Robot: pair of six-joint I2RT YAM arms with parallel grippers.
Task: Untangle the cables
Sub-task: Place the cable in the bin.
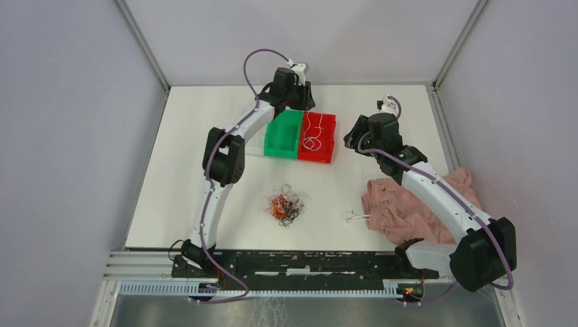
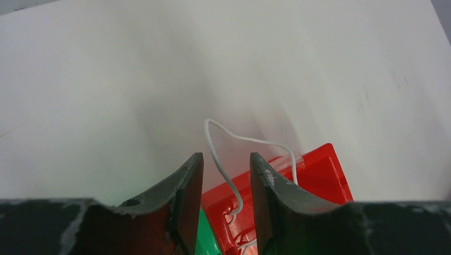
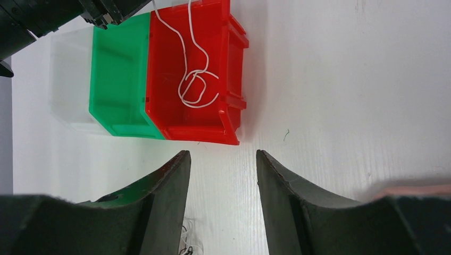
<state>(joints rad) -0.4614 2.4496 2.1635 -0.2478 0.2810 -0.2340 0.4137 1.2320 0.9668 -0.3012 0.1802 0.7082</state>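
From above I see the orange, black and white tangle (image 1: 285,204) lying loose on the surface (image 1: 191,150), and one white cable (image 1: 313,142) coiled in the red bin (image 1: 331,139). Only my left wrist view shows that cable rising between the left jaws, which stand apart. The right wrist view adds a clear bin (image 3: 69,79) beside the green bin (image 3: 119,79); the right jaws are apart and empty.

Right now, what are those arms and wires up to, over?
Left pincer open over red bin, white wire trailing into it. Right pincer open, empty. Orange-black tangle unsorted on table. Pink cloth lies apart.
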